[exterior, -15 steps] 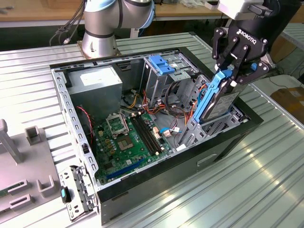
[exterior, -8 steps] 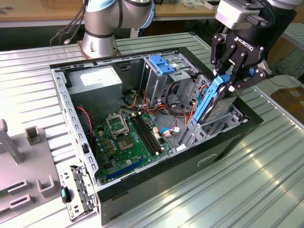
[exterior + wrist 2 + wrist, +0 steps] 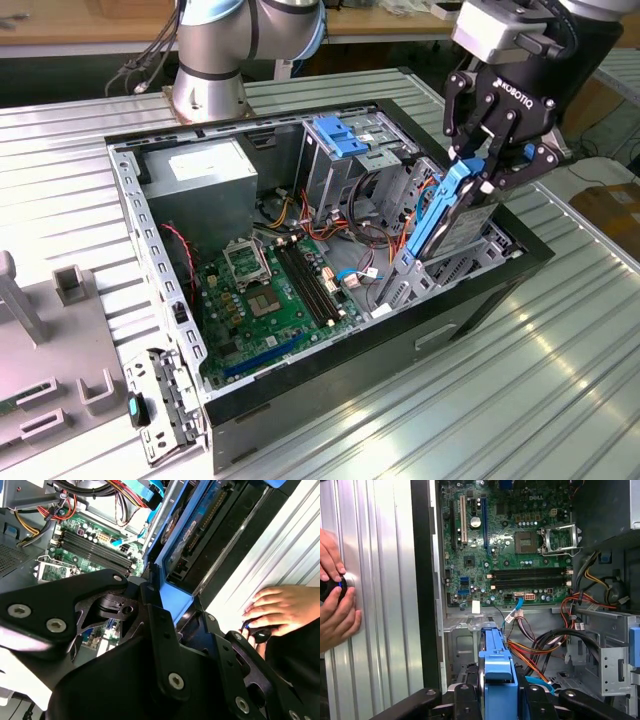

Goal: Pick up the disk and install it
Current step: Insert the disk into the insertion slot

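My gripper [image 3: 487, 168] is shut on the disk [image 3: 452, 222], a grey drive with blue plastic rails. I hold it on edge and tilted, its lower end down inside the drive cage at the corner of the open computer case [image 3: 400, 350] on the exterior view's right. In the second wrist view the black fingers [image 3: 150, 592] clamp the blue rail of the disk [image 3: 192, 527], whose circuit side faces out. In the first wrist view the blue end of the disk [image 3: 495, 662] stands between the two fingers of my gripper [image 3: 500, 697], above the metal bay.
Inside the case lie the green motherboard [image 3: 270, 290], a grey power-supply box [image 3: 205, 170], a blue latch plate [image 3: 335, 135] and loose coloured cables [image 3: 540, 650]. A person's hand [image 3: 277, 607] works a small black knob on the ribbed metal table [image 3: 520, 400] beside the case. Grey fixtures [image 3: 70, 285] stand at the exterior view's left.
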